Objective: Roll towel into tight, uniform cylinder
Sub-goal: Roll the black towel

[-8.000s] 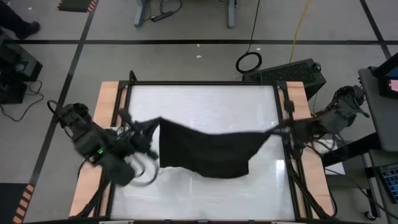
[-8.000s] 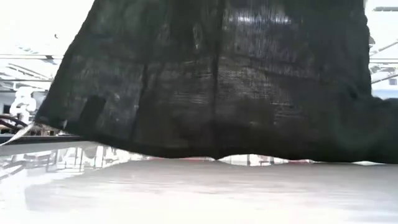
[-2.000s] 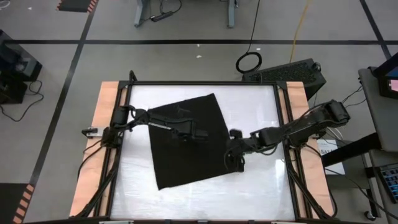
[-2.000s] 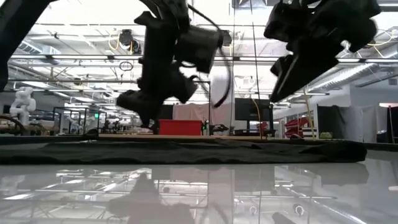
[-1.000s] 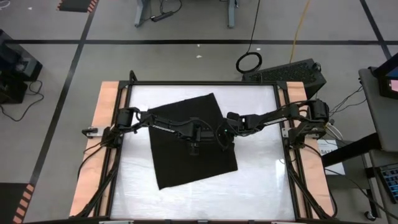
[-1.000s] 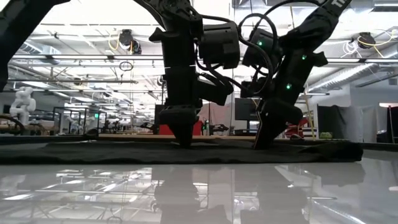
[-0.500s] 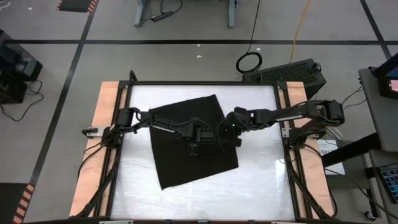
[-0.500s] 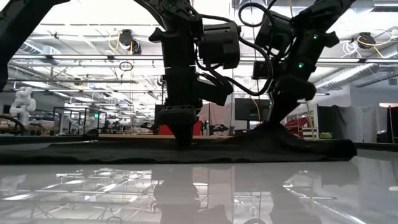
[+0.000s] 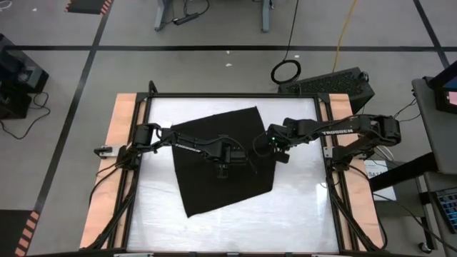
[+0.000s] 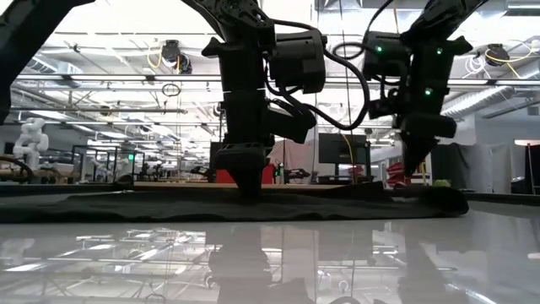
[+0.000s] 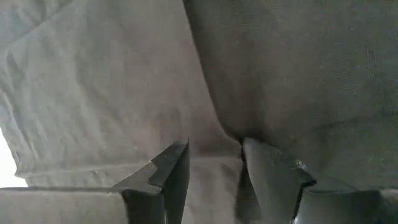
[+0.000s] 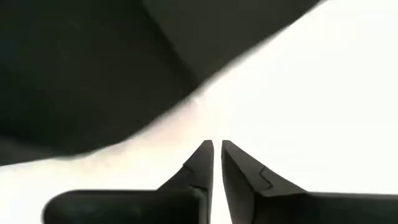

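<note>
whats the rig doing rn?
Two arms are working a black towel spread flat on the white table; no roll started yet. The left gripper is pressed down on the middle of the towel, fingers apart with a crease of cloth between them. The right gripper sits at the towel's right edge, fingers nearly closed, and its wrist view shows nothing between them.

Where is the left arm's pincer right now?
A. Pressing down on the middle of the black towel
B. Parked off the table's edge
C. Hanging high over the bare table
A. The high view shows the left pincer down on the middle of the flat towel, and the left wrist view shows its fingers apart against the cloth.
</note>
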You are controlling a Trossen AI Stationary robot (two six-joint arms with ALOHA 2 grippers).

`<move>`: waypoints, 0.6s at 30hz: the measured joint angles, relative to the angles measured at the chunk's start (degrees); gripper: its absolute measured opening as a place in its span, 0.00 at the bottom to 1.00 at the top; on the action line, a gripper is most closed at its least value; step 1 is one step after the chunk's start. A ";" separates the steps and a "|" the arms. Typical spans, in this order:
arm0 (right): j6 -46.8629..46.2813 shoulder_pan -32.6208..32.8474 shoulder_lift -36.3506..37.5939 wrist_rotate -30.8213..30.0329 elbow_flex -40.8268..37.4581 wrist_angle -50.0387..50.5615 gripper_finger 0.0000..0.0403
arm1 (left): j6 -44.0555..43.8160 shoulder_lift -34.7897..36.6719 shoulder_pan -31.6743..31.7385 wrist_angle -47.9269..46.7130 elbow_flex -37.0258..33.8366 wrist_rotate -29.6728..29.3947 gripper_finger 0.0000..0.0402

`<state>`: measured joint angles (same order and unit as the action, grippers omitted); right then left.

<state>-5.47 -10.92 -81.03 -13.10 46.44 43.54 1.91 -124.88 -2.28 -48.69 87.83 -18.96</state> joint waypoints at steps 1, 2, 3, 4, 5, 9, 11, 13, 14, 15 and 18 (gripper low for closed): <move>-0.26 0.01 0.00 -0.69 -0.01 1.10 0.09 | 0.00 0.00 0.00 0.01 -0.02 0.00 0.41; -0.33 0.04 0.00 -0.86 -0.04 1.58 0.11 | 0.00 0.00 0.00 0.00 -0.02 0.00 0.41; -0.30 0.04 0.00 -0.85 -0.04 1.42 0.14 | 0.00 0.00 0.00 0.00 -0.02 0.00 0.41; -0.11 0.04 0.00 -0.74 -0.04 0.82 0.17 | 0.00 0.00 0.00 0.02 -0.02 0.00 0.41; -0.03 0.14 0.02 -0.49 -0.04 -0.11 0.19 | 0.00 0.00 0.00 0.02 -0.02 0.00 0.41; 1.06 2.02 0.02 1.33 -0.04 -7.11 0.29 | 0.00 0.00 0.00 0.01 -0.02 0.02 0.41; 1.72 3.03 0.02 3.67 -0.04 -10.68 0.33 | 0.00 0.00 0.01 0.00 -0.02 0.03 0.41; 1.96 3.98 0.02 5.86 -0.04 -13.07 0.35 | 0.00 0.00 0.00 -0.05 -0.02 0.02 0.41; 2.07 4.54 0.02 6.92 -0.04 -13.73 0.36 | 0.00 0.00 0.00 -0.09 -0.02 0.04 0.41; 2.12 5.11 0.02 8.27 -0.04 -13.94 0.36 | 0.00 0.00 0.00 -0.15 -0.02 0.04 0.41; 2.31 7.36 0.03 13.19 -0.29 -14.17 0.37 | 0.02 0.09 0.00 -0.27 -0.02 0.02 0.41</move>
<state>-3.16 -3.55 -81.01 0.10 46.15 29.37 1.93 -124.79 -2.28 -48.95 87.81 -18.94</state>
